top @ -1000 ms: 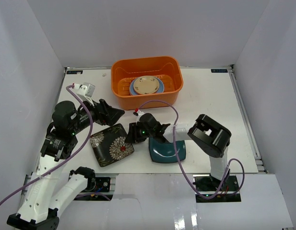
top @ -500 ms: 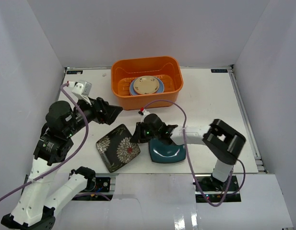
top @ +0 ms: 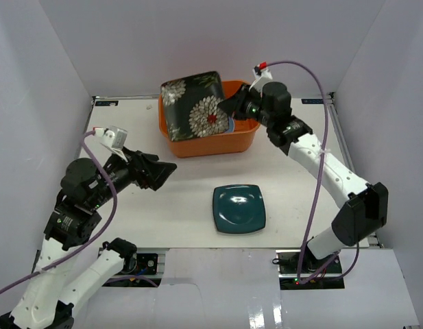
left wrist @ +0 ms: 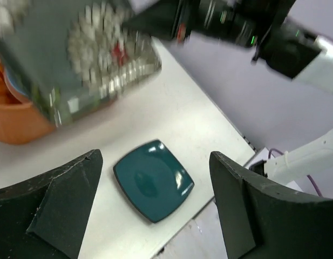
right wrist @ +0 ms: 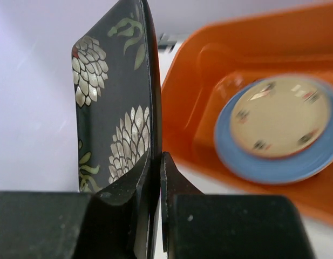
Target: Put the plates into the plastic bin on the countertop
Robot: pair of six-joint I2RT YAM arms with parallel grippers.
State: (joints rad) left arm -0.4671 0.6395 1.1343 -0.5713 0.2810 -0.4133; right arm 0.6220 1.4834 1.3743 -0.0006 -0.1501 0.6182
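Above the plastic bin (top: pixel 211 140), my right gripper (top: pixel 230 107) now holds the black floral plate (top: pixel 194 104) clamped by its edge, lifted off the countertop (top: pixel 300 178) within the last second; left gripper (top: pixel 163 169) gapes empty, teal plate (top: pixel 238 208) remaining.

Top camera looks down; both wrist cameras share the flowered plate (right wrist: pixel 109 108).

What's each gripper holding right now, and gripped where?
Right gripper pinches the black flowered plate by its rim, tilted up over the plastic bin. Left gripper is open, holding nothing.
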